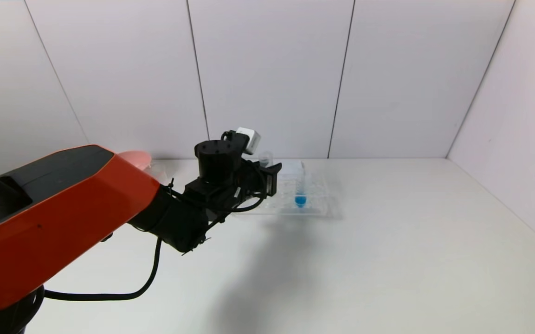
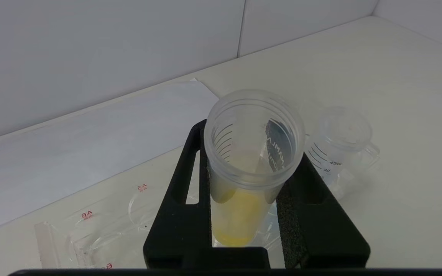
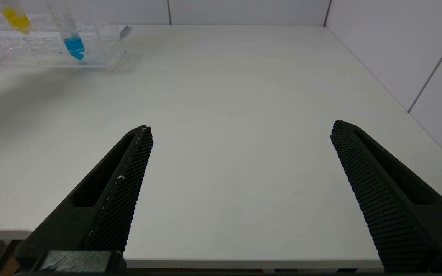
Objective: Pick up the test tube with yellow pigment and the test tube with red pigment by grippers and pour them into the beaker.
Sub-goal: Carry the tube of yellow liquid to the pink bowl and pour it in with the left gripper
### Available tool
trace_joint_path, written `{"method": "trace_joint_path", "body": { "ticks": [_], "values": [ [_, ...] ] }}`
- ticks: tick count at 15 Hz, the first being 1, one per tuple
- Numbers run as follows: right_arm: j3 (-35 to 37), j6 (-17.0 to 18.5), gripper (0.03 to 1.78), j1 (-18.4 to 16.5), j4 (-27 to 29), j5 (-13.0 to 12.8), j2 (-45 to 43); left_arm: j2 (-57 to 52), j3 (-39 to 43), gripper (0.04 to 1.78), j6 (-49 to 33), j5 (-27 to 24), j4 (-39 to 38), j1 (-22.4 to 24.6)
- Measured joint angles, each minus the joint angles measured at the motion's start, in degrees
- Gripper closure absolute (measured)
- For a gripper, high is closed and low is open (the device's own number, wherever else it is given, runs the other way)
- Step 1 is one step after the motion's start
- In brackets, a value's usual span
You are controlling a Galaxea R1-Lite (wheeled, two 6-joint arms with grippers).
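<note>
Left hand (image 2: 249,214) clamped on the test tube with yellow pigment (image 2: 247,165), fingers (image 2: 184,214) either side of the tube body, open mouth toward the wrist camera, yellow pooled at the low end. Tube is lifted over the clear rack (image 1: 302,197). Blue-bottomed tube stands in the rack just beside the held tube, printed scale visible. Blue-bottomed tube (image 1: 300,188) upright in the rack. Pink bowl (image 1: 135,158) partly hidden behind the left arm. Red-pigment tube can't be made out. Right hand (image 3: 240,161) raised at the surface's near edge, fingers spread wide, holding nothing, well apart from the rack.
</note>
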Motion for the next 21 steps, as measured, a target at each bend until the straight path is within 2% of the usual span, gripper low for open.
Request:
{"method": "trace_joint_path", "body": {
  "ticks": [13, 21],
  "values": [
    [0.00, 0.00, 0.11, 0.00, 0.00, 0.02, 0.00, -6.88, 0.17, 1.33, 1.62, 0.28, 1.21, -1.76],
    [0.00, 0.00, 0.11, 0.00, 0.00, 0.00, 0.00, -15.34, 1.27, 1.33, 4.18, 3.36, 8.51, -1.35]
  ]
}}
